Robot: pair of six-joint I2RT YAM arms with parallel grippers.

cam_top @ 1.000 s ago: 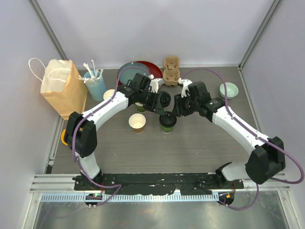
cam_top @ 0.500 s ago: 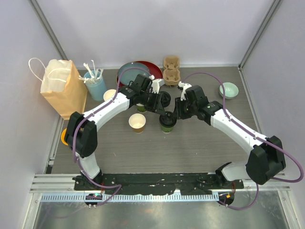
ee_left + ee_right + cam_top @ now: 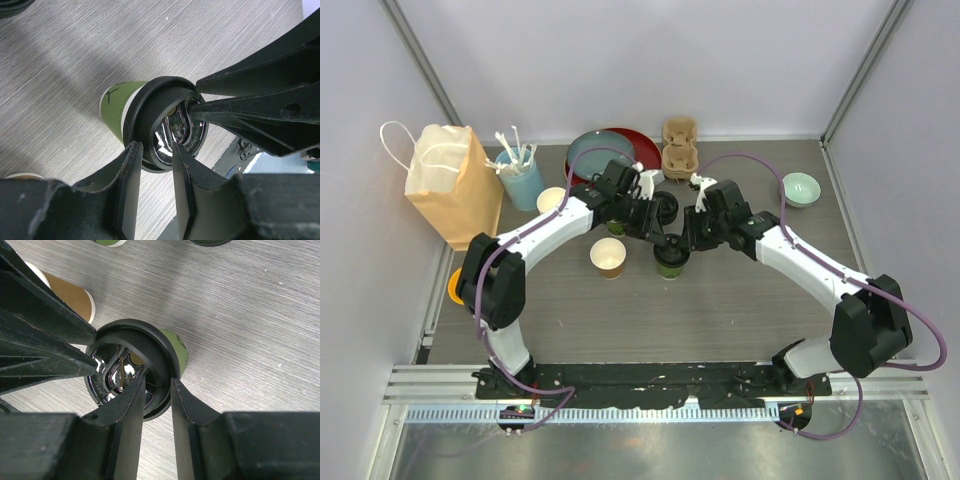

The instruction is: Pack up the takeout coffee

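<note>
The green-sided cup (image 3: 670,265) stands mid-table with a black lid (image 3: 669,250) on its mouth, slightly tilted. My left gripper (image 3: 658,240) is part open at the lid's rim from the left, one finger inside and one outside; the lid (image 3: 160,120) and cup (image 3: 117,107) show in the left wrist view with my gripper (image 3: 154,150). My right gripper (image 3: 687,238) is closing on the opposite rim; the lid (image 3: 127,365), cup (image 3: 176,347) and gripper (image 3: 157,385) show in its wrist view. The brown-sided cup (image 3: 608,257) (image 3: 70,297) stands open, left of the green one. A second black lid (image 3: 666,208) lies behind.
A brown paper bag (image 3: 455,185) stands far left beside a light-blue cup of stirrers (image 3: 520,180). Stacked plates (image 3: 605,150) and a cardboard cup carrier (image 3: 680,148) are at the back. A pale green bowl (image 3: 800,187) is at the right. A cup stack (image 3: 550,198) stands near the left arm.
My right gripper has moved down onto the lid on the green cup. My left gripper has stayed on the lid, shifting only slightly.
</note>
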